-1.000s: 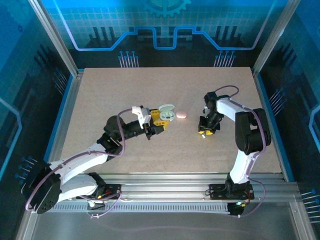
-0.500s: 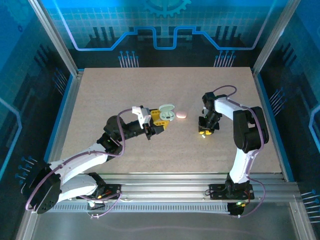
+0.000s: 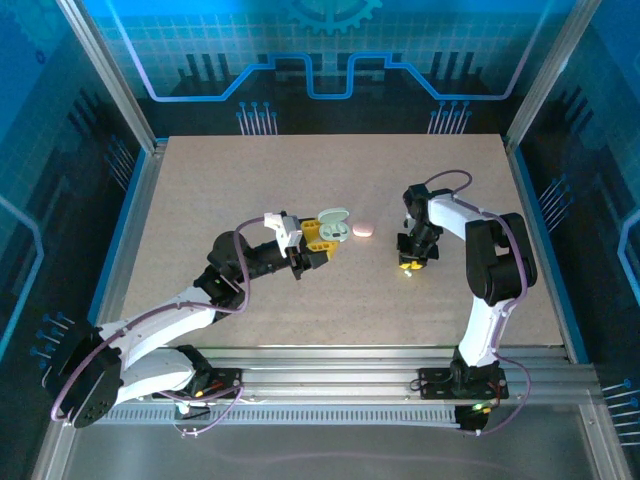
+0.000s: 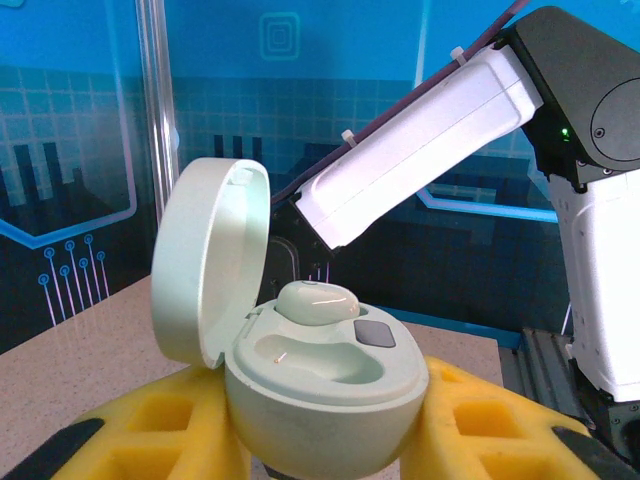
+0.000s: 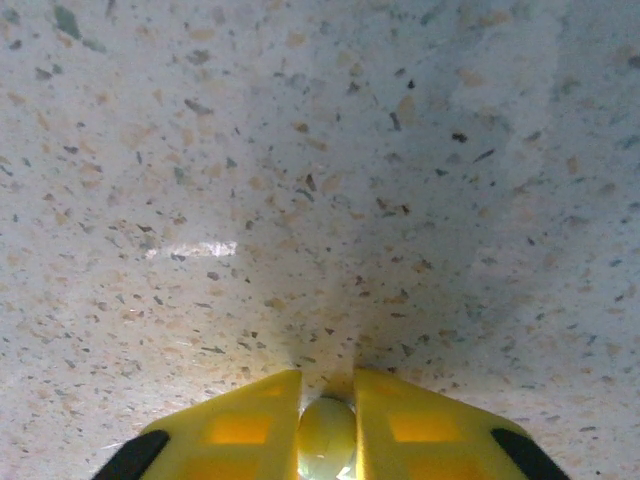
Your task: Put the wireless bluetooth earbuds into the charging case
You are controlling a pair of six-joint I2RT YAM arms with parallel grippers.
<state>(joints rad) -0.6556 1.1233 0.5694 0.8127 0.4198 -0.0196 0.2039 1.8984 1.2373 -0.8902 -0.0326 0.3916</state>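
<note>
My right gripper (image 5: 327,395) is down at the table (image 5: 300,180), its yellow fingertips (image 5: 240,425) pressed onto a small pale earbud (image 5: 327,438). The bud sits upright in the slot between them. I see it end-on, so I cannot tell which way its stem or long axis runs.

In the top view, the place this bud has to go lies between nine and ten o'clock from that gripper, well apart across bare table. My left gripper (image 3: 322,238) holds the mint charging case (image 4: 330,390) there, with its yellow fingers closed on either side of the body. A pink oval pebble (image 3: 362,231) lies on the table near that line, just beside the case on its three o'clock side. I judge I should carry the bud above it, not drag it past.

The left wrist view shows the case open. The lid (image 4: 205,260) stands up at nine o'clock in that view, which I take to be the case's far, twelve o'clock side in the top view. My approach from the four o'clock side looks unblocked. A seated earbud (image 4: 318,302) fills the farther socket. The nearer socket (image 4: 300,360) is empty, a shallow trough running roughly three to nine. The right hand is the carrier and the left only presents the case, so the move turns on lining the bud up with that trough.
</note>
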